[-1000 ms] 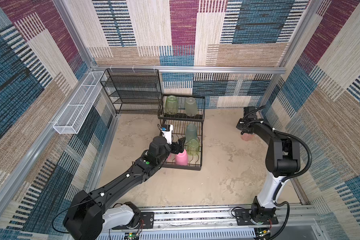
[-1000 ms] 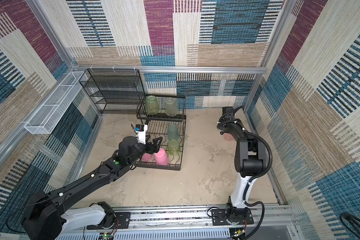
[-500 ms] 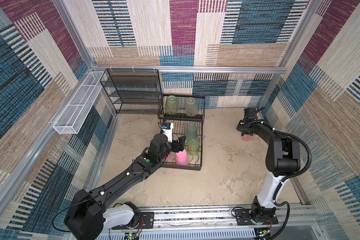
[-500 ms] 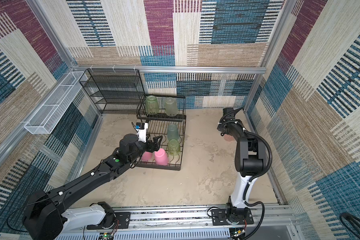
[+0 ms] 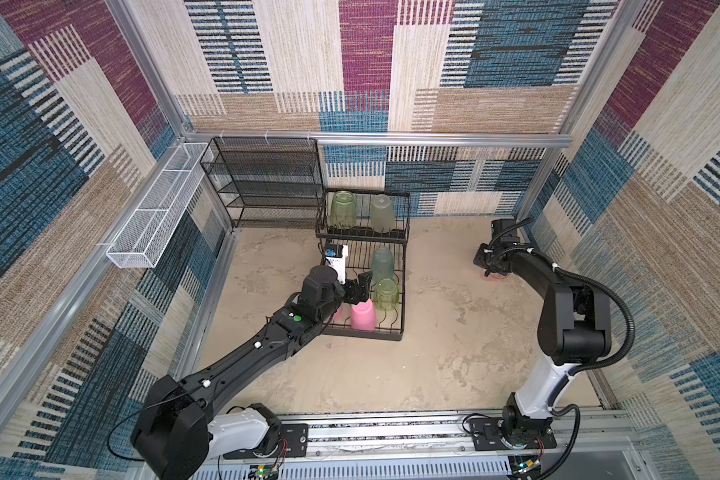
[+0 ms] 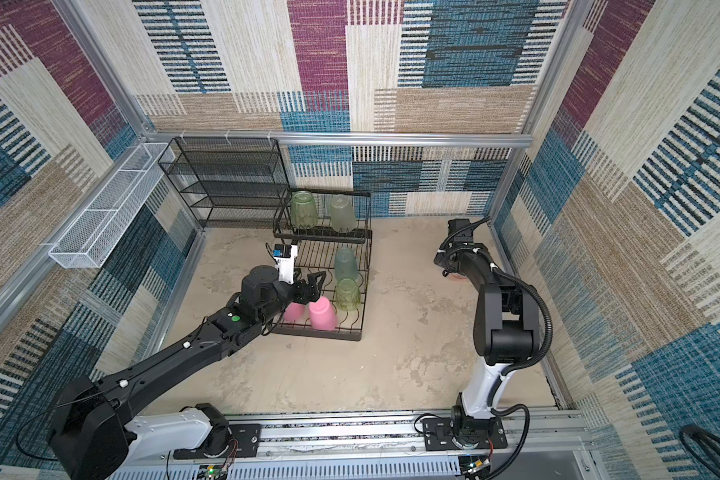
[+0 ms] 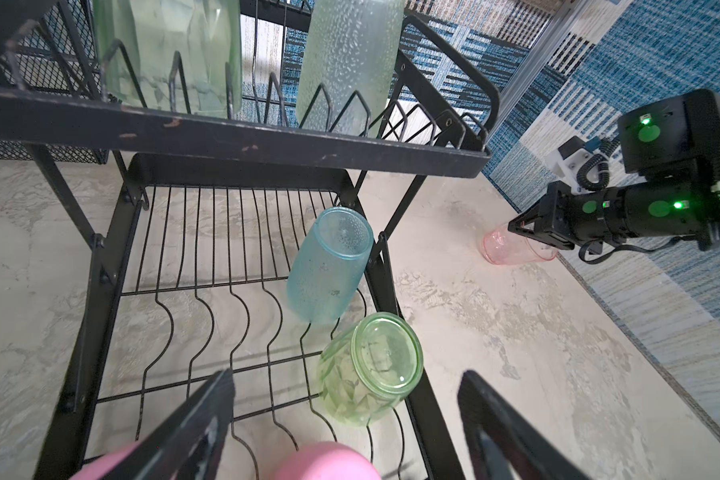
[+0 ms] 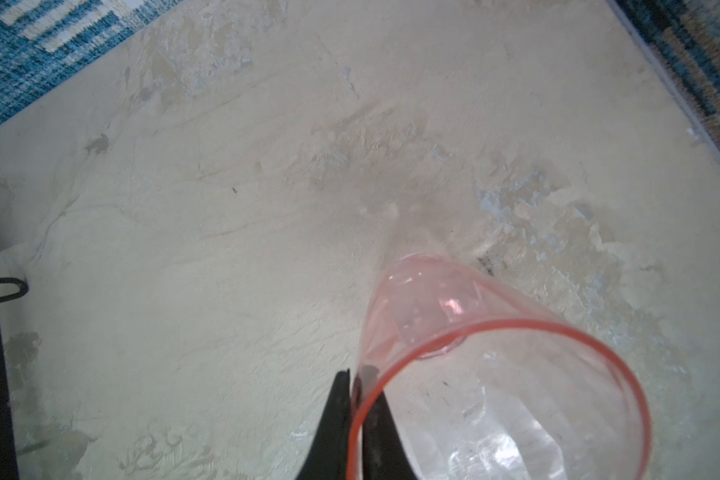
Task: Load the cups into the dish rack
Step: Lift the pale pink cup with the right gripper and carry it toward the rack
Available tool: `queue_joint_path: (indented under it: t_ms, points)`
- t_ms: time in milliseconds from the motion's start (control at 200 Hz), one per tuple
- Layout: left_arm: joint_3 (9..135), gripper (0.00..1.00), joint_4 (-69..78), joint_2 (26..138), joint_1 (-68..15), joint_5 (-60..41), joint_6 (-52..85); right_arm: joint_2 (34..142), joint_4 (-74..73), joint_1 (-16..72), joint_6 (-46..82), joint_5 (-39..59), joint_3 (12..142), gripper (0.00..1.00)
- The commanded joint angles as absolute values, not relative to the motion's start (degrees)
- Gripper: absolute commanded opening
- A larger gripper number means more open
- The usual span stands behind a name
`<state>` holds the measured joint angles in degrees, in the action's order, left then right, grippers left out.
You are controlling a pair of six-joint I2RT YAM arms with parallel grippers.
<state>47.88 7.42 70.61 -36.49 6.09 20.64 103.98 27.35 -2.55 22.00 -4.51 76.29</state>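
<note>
The black dish rack (image 5: 362, 335) stands mid-floor. Two green cups (image 5: 343, 209) (image 5: 382, 213) stand upside down on its raised shelf (image 7: 225, 137). On the low tray lie a teal cup (image 7: 329, 266), a ribbed green cup (image 7: 371, 370) and an opaque pink cup (image 5: 363, 314); a second pink cup (image 6: 294, 311) is partly hidden by my left arm. My left gripper (image 7: 346, 376) hangs open over the tray, holding nothing. At the right, a clear pink cup (image 8: 495, 353) has its mouth up toward my right gripper. My right gripper (image 8: 356, 378) is shut on its rim, one finger inside and one outside.
A taller black mesh shelf unit (image 5: 262, 183) stands behind the rack at the back left. A long white mesh basket (image 5: 154, 208) hangs on the left wall. Patterned walls close in the sandy floor (image 5: 433, 332), and the right wall is near the clear pink cup.
My right gripper has shifted slightly and closed its jaws on the clear pink cup's rim. The left arm has barely moved.
</note>
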Motion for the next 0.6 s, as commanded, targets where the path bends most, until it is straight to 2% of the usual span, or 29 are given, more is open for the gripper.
queue_joint_path:
  t_ms: [0,346,596]
  points:
    - [48.6,0.87,6.7,70.9,-36.4,6.5,21.0,102.6,27.5,-2.5,22.3,-2.1,75.8,0.0]
    - [50.3,0.87,4.2,72.6,-36.4,6.9,22.3,96.7,28.6,-1.1,21.9,-2.3,74.4,0.0]
    - [51.4,0.87,2.7,72.8,-36.4,6.9,23.8,90.3,29.5,3.2,21.2,-3.9,74.5,0.0]
